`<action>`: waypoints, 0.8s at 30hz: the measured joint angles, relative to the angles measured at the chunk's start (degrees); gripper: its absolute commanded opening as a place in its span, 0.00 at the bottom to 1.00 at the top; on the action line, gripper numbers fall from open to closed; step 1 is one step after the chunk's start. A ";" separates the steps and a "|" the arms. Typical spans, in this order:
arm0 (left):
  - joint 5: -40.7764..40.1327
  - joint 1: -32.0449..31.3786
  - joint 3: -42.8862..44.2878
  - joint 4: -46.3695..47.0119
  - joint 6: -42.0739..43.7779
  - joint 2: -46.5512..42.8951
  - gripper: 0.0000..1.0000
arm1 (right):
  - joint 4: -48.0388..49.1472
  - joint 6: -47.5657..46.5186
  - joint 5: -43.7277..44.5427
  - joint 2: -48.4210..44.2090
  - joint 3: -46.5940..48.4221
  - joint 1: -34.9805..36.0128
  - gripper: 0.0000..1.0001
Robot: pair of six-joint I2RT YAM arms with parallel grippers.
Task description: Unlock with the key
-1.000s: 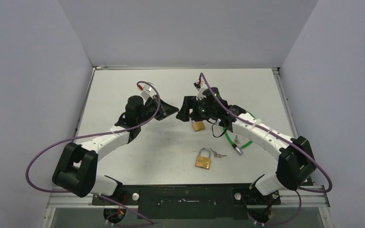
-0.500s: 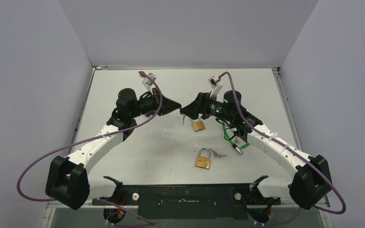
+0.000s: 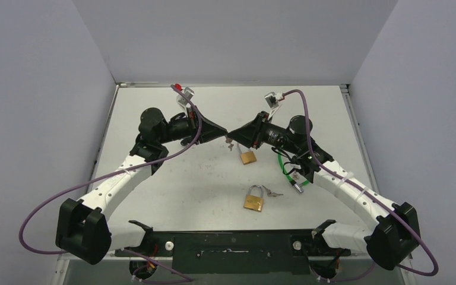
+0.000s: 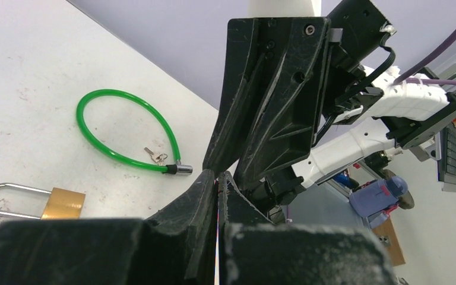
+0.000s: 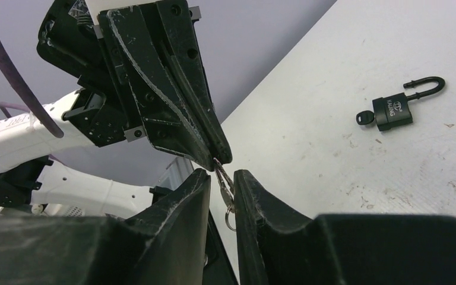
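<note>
My left gripper [image 3: 224, 134] [image 4: 218, 175] is shut on a small silver key [image 5: 224, 181] and holds it in the air, its ring hanging below. My right gripper [image 3: 231, 136] [image 5: 221, 172] meets it tip to tip. Its jaws stand narrowly apart on either side of the key; the key touches one finger and a gap shows at the other. A brass padlock [image 3: 248, 157] lies on the table just below the two tips. A second brass padlock [image 3: 253, 199] [image 4: 62, 203] lies nearer the bases, with loose keys [image 3: 272, 192] beside it.
A green cable lock [image 3: 294, 171] [image 4: 124, 127] with its own keys lies under my right forearm. A black padlock [image 5: 399, 107] with a key in it lies on the table in the right wrist view. Grey walls enclose the table on three sides.
Both wrists swung outward and the two grippers now point at each other, tips meeting. My right jaws have narrowed from wide open to a small gap around the key.
</note>
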 measured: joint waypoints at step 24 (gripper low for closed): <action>-2.08 1.11 0.00 2.67 -5.35 0.02 0.00 | -0.02 -0.35 -3.58 0.28 -0.04 -0.15 0.33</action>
